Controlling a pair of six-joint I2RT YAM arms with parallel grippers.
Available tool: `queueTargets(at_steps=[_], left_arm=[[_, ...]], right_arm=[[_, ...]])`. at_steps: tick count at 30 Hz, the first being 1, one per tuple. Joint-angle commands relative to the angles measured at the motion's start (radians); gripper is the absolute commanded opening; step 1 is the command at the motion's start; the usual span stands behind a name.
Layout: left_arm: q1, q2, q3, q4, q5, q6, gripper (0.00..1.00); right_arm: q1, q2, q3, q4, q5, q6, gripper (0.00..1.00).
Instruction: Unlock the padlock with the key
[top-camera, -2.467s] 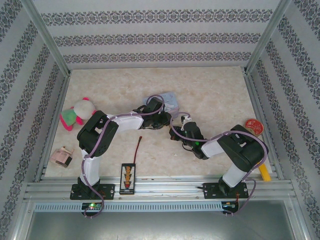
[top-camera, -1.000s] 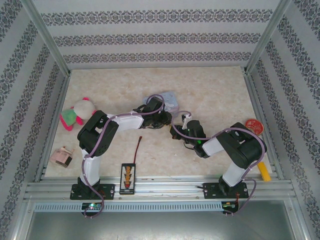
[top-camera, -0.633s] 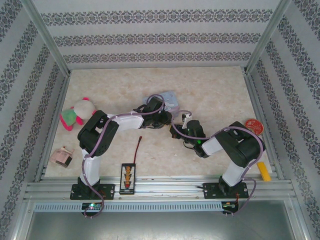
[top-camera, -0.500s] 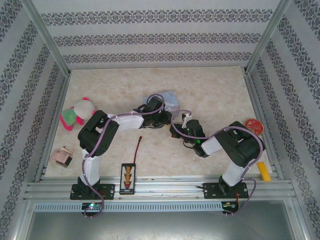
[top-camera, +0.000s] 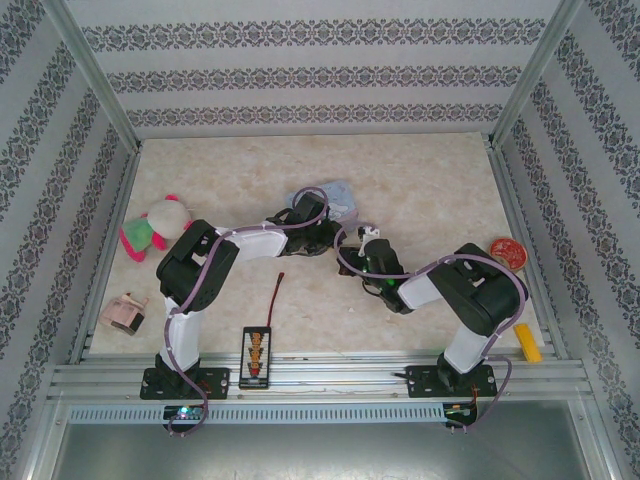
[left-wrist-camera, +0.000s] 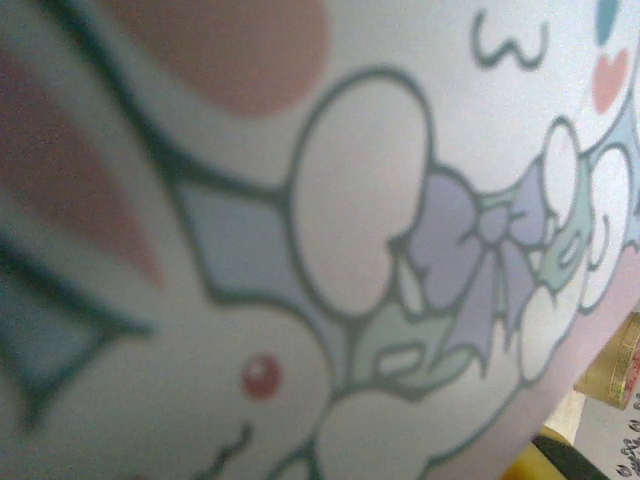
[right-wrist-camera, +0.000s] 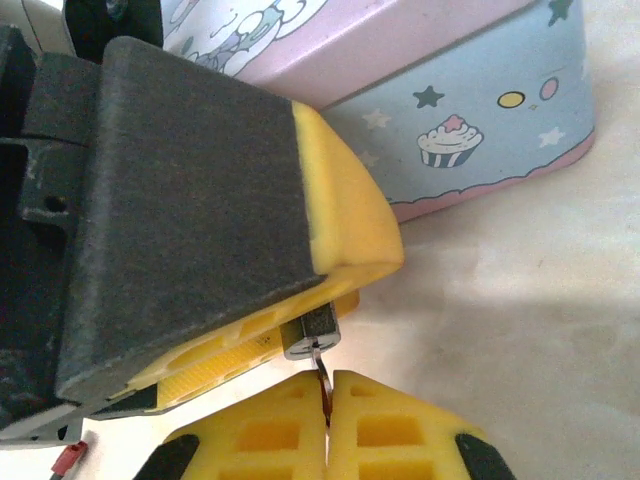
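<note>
In the right wrist view the tiny dark padlock (right-wrist-camera: 310, 333) sits clamped between the yellow pads of my left gripper (right-wrist-camera: 335, 305), which is shut on it. Its silvery end faces my right gripper (right-wrist-camera: 328, 378). That gripper is shut on the thin key (right-wrist-camera: 321, 372), whose tip touches the padlock's end. The shackle is hidden inside the left pads. The pale blue tin (right-wrist-camera: 470, 110) lies just behind. From above, both grippers meet at mid-table, left gripper (top-camera: 333, 238) and right gripper (top-camera: 352, 250), beside the tin (top-camera: 338, 198). The left wrist view sits close over the tin's cartoon lid (left-wrist-camera: 300, 250).
A plush toy (top-camera: 155, 225) and a small pink box (top-camera: 124, 313) lie at the left. A black strip (top-camera: 256, 356) and a red lead (top-camera: 278, 290) lie at the near edge. A red round lid (top-camera: 507, 251) and a yellow object (top-camera: 527, 343) sit at the right.
My right gripper has crept left and a little farther from the bases, closing on the left gripper. The left arm and the tin have stayed put.
</note>
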Motion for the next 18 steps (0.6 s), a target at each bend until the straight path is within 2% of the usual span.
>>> queueTargets(at_steps=[1,12,18], left_arm=[[-0.028,0.047,-0.003,-0.041,0.141,-0.058,0.11],[-0.03,0.042,-0.013,-0.027,0.149,-0.06,0.11],[-0.03,0.041,-0.013,-0.029,0.146,-0.057,0.11]], right_arm=[[0.023,-0.043,0.07,0.045,0.048,-0.073,0.0],[0.008,-0.068,0.078,-0.032,0.088,-0.086,0.0],[-0.045,-0.033,0.096,-0.029,-0.029,-0.016,0.02]])
